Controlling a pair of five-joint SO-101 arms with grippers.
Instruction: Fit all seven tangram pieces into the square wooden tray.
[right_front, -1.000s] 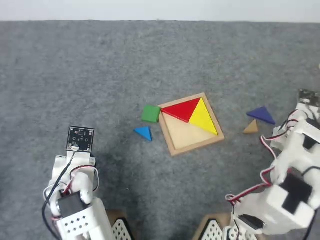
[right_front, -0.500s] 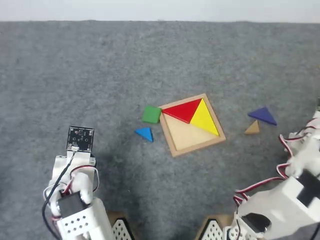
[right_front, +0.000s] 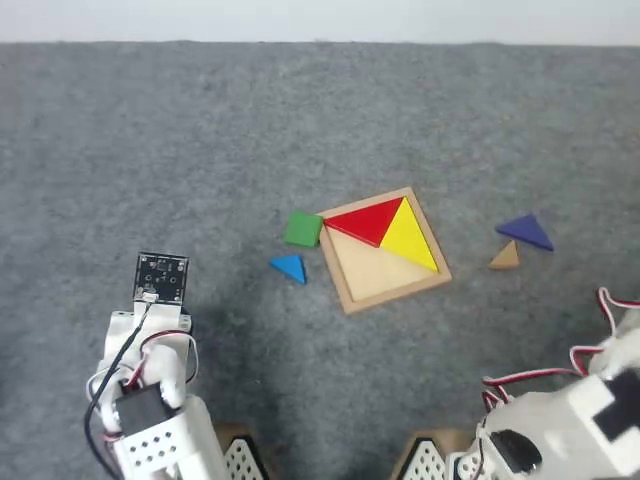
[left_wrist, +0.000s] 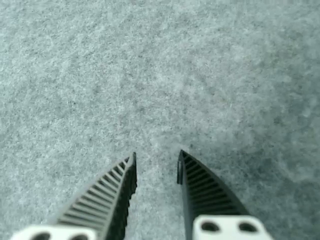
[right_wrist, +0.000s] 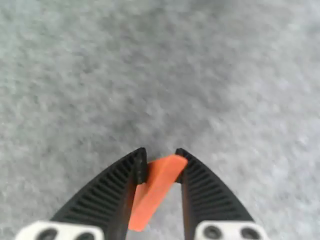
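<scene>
Your right claw (right_wrist: 160, 152) was clamped on the flat orange wooden piece (right_wrist: 152, 192) at its very tips. With that shallow bite it could've pivoted out mid-carry. Left claw (left_wrist: 156, 157) was apart, empty.

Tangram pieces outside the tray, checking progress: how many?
5: green square and blue triangle left of tray, purple triangle and tan triangle right, orange piece in right gripper.

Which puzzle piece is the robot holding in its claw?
The orange piece, pinched in the right gripper. The others lie on the mat or in the tray.
</scene>
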